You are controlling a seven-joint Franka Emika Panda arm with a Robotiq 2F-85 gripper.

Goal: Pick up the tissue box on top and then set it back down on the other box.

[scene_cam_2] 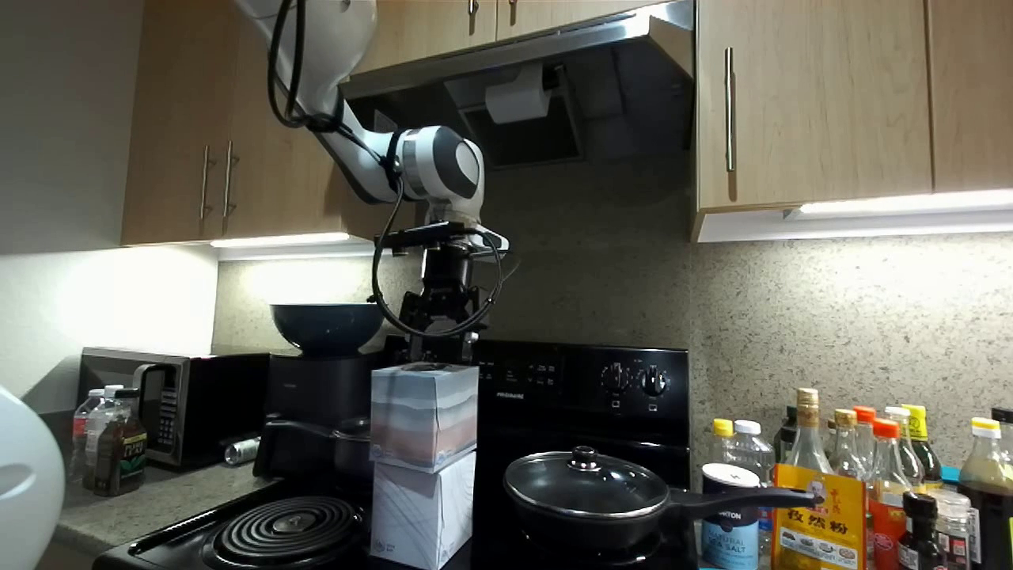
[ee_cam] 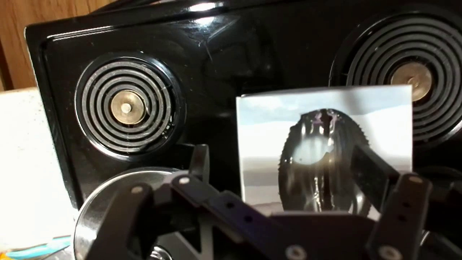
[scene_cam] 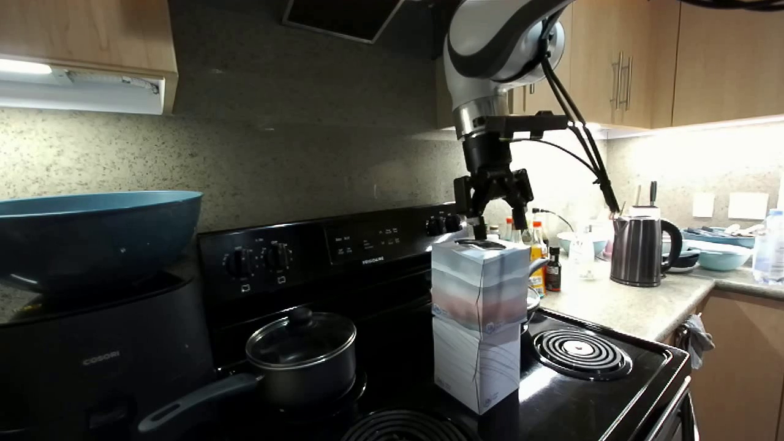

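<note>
The tissue box on top [scene_cam: 481,288] is a cube with grey-blue and pinkish bands and a dark oval slot in its top. It stands upright on the other box [scene_cam: 478,367], a whitish cube with fine curved lines. Both boxes, the upper [scene_cam_2: 424,416] and the lower [scene_cam_2: 423,511], show in both exterior views. My gripper [scene_cam: 499,223] is open and empty just above the top box, pointing down [scene_cam_2: 442,348]. In the wrist view [ee_cam: 283,159] one finger lies past the box's left edge and one over the slot of the upper box [ee_cam: 256,144]. The lower box is hidden there.
The boxes stand on a black stove [scene_cam: 643,355] with coil burners [scene_cam: 582,352]. A lidded pan [scene_cam_2: 586,499] with a long handle and a lidded saucepan [scene_cam: 300,361] flank them. A blue bowl [scene_cam: 92,239] sits on a black appliance [scene_cam: 104,355]. Bottles [scene_cam_2: 886,467] and a kettle [scene_cam: 640,251] stand on the counter.
</note>
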